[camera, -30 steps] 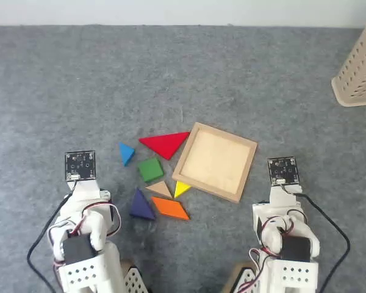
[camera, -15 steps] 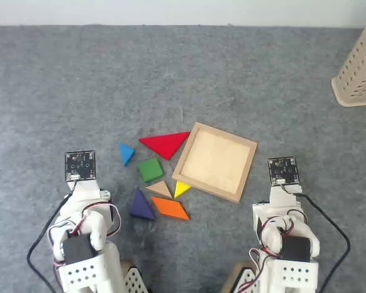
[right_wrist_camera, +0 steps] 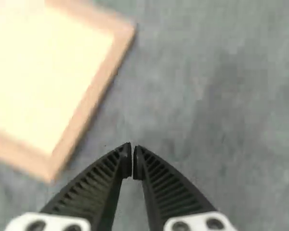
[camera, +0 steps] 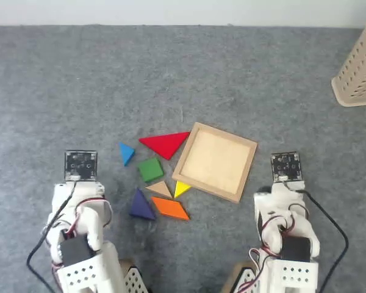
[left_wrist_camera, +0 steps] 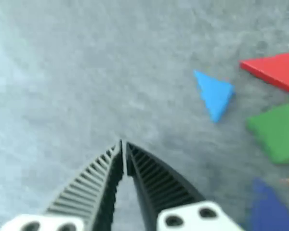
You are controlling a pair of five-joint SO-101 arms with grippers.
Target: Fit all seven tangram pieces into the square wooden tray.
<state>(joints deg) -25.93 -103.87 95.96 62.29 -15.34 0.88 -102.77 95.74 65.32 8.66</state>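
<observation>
The square wooden tray lies empty, turned a little, near the table's middle; its rim is in the right wrist view too. Left of it lie the red triangle, small blue triangle, green square, tan triangle, yellow triangle, dark blue triangle and orange parallelogram. My left gripper is shut and empty over bare carpet, short of the blue triangle, red triangle and green square. My right gripper is shut and empty just off the tray's corner.
A cream perforated holder stands at the far right edge. Grey carpet covers the table, open beyond the pieces. Both arm bases sit at the near edge, one either side of the pieces.
Both arms have shifted slightly: the left arm's wrist has swung a little to the left and the right arm's wrist a little forward. The pieces and tray have not moved.
</observation>
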